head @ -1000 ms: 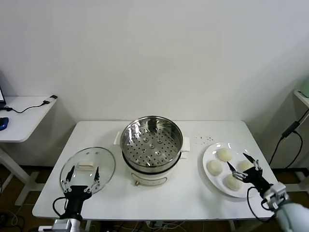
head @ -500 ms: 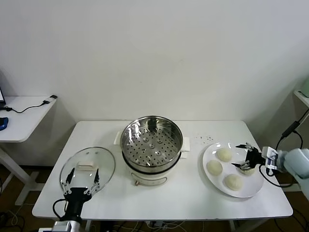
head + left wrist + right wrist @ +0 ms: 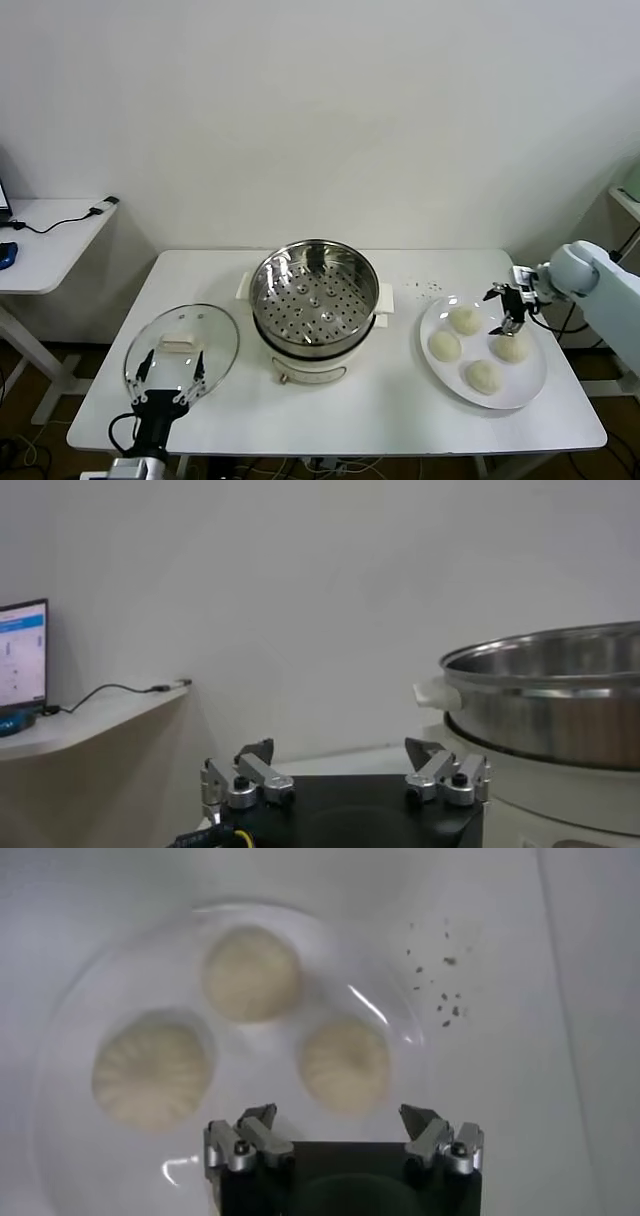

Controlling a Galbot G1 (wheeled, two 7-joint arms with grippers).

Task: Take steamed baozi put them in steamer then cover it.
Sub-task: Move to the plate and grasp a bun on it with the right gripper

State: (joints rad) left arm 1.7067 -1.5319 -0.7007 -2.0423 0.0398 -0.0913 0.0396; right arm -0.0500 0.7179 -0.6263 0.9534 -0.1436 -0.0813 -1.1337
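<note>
We are at the first pick: our right gripper hangs over the white plate at the 3 o'clock side of the worktop, its jaws spread wide and holding nothing. All four steamed baozi sit on that plate, apart from one another, and none is in the steamer yet. The steamer stands at the middle of the worktop with its perforated tray bare, and the cover lies flat at its 9 o'clock.

To do this well, we judge that we should centre the open jaws over one bun, come straight down so a finger passes on each side, and close gently, since soft dough would likely dent or tear under a hard squeeze. We would pick a bun with free room around it, so the fingers do not nudge a neighbour.

Our left gripper waits near the front edge at 7 o'clock, over the near rim of the cover, jaws also open and empty.

The right wrist view gives what the head view cannot: three buns from directly above, with pleated tops, and one bun lying closest ahead of the open gripper. The head view alone shows the fourth bun. The left wrist view shows the steamer wall side-on beyond its gripper.
</note>
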